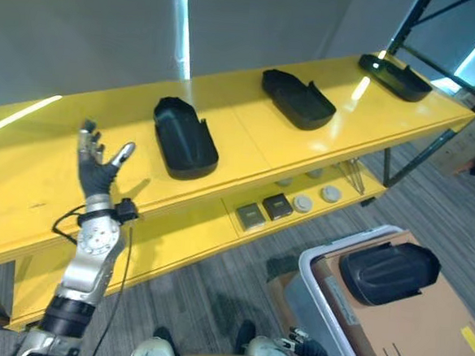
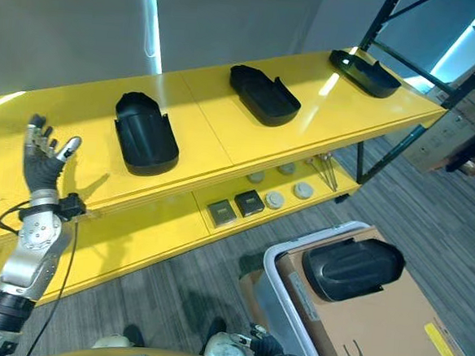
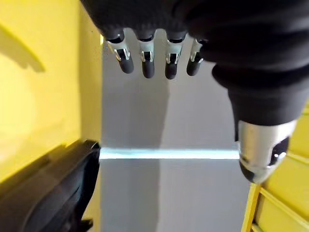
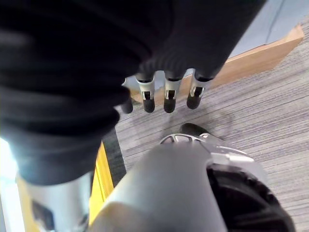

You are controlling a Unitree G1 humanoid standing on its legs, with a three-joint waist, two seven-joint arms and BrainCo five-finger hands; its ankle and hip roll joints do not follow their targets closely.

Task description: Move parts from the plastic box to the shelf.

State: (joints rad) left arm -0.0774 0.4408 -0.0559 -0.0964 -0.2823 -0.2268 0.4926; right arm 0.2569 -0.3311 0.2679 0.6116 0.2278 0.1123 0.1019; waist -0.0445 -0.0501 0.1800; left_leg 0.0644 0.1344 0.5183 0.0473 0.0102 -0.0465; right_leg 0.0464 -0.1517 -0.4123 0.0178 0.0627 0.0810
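Left eye view: the yellow shelf (image 1: 248, 138) carries three black moulded parts on its top board. The nearest part (image 1: 184, 137) lies toward the shelf's left half, the middle part (image 1: 298, 97) sits further along, and the far part (image 1: 395, 77) rests near the shelf's right end, all well apart from one another. The left hand (image 1: 97, 162) is raised over the front edge of the shelf, to the left of the nearest part, its fingers straight and spread, holding nothing. On the shelf's lower board lie two small square pieces (image 1: 264, 211) and several round discs (image 1: 316, 198). On the floor in front of the shelf stands the plastic box (image 1: 319, 275), with one more black part (image 1: 388, 272) resting on brown cardboard (image 1: 422, 337) inside it. In the right wrist view the right hand (image 4: 166, 92) hangs over the floor, fingers relaxed and empty.
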